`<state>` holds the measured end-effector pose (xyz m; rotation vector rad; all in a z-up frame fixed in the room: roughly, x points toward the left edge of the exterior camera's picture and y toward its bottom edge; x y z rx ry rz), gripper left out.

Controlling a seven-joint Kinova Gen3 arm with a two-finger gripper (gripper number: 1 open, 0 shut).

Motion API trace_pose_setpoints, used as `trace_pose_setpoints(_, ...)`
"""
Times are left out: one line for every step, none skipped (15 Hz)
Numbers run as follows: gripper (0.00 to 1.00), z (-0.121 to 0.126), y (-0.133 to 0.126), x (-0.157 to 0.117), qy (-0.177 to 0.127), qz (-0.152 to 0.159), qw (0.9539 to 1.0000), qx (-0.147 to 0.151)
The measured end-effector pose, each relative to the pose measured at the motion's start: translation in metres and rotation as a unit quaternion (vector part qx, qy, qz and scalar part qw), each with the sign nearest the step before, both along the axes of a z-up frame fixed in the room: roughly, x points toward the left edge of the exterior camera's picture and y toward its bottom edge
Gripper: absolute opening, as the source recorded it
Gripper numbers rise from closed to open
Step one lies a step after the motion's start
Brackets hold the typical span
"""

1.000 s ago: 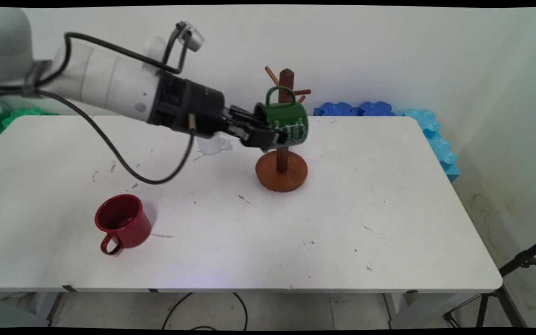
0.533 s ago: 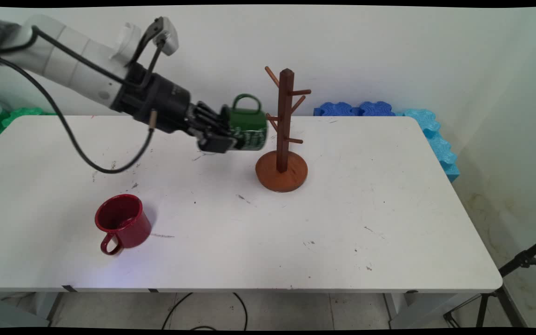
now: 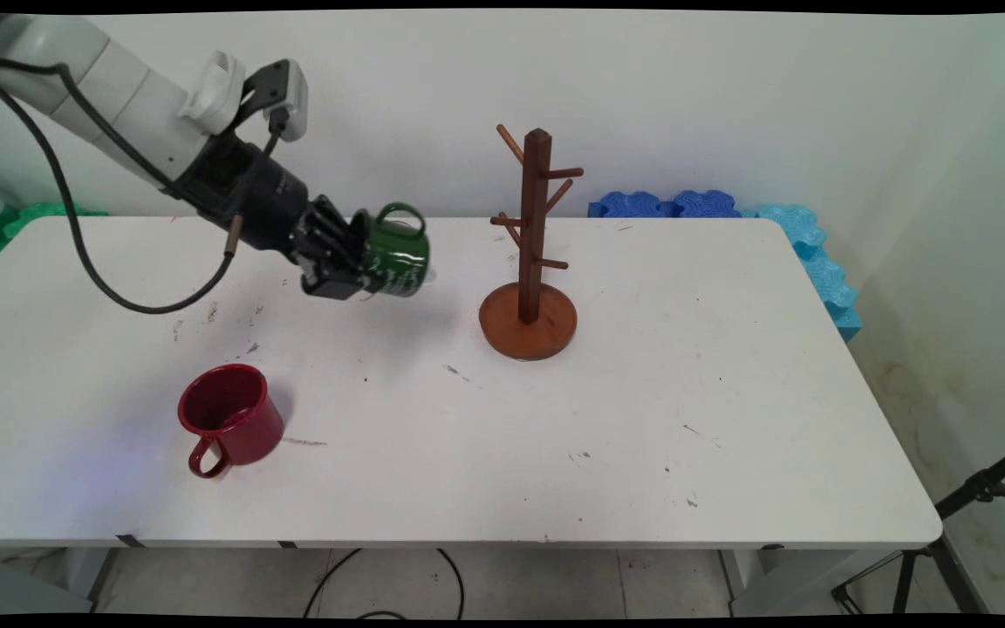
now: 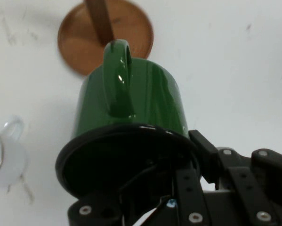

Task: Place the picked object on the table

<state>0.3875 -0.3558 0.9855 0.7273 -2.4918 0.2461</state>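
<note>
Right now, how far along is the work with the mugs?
Done: nothing sure; every peg of the brown wooden mug tree is bare. In hand: the black gripper is shut on the green enamel mug at its rim, holding it above the white table, apart from the tree. Left: the dark red enamel mug and a white mug sit on the table.

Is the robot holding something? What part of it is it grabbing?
Yes, the gripper holds the green mug by its rim, one of its jaws inside the mouth and one outside. The handle is free, pointing up.
</note>
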Motion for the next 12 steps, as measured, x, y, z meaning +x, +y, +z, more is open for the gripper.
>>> trace_pose_setpoints(0.00,-0.001,-0.002,0.002,-0.016,-0.004,0.9999,0.002)
trace_pose_setpoints(0.00,-0.001,-0.006,0.004,-0.034,-0.007,0.9994,0.004)
trace_pose_setpoints(0.00,-0.002,-0.010,0.006,-0.052,-0.010,0.9986,0.006)
trace_pose_setpoints(0.00,-0.003,-0.014,0.007,-0.067,-0.013,0.9977,0.008)
trace_pose_setpoints(0.00,-0.005,-0.018,0.007,-0.083,-0.015,0.9964,0.012)
trace_pose_setpoints(0.00,-0.007,-0.023,0.008,-0.098,-0.018,0.9949,0.016)
trace_pose_setpoints(0.00,-0.009,-0.026,0.008,-0.109,-0.019,0.9937,0.019)
trace_pose_setpoints(0.00,-0.013,-0.030,0.008,-0.125,-0.021,0.9916,0.026)
trace_pose_setpoints(0.00,-0.016,-0.034,0.008,-0.139,-0.023,0.9895,0.031)
trace_pose_setpoints(0.00,-0.019,-0.037,0.008,-0.150,-0.023,0.9877,0.037)
trace_pose_setpoints(0.00,-0.024,-0.041,0.008,-0.162,-0.024,0.9855,0.044)
trace_pose_setpoints(0.00,-0.028,-0.044,0.007,-0.172,-0.025,0.9835,0.050)
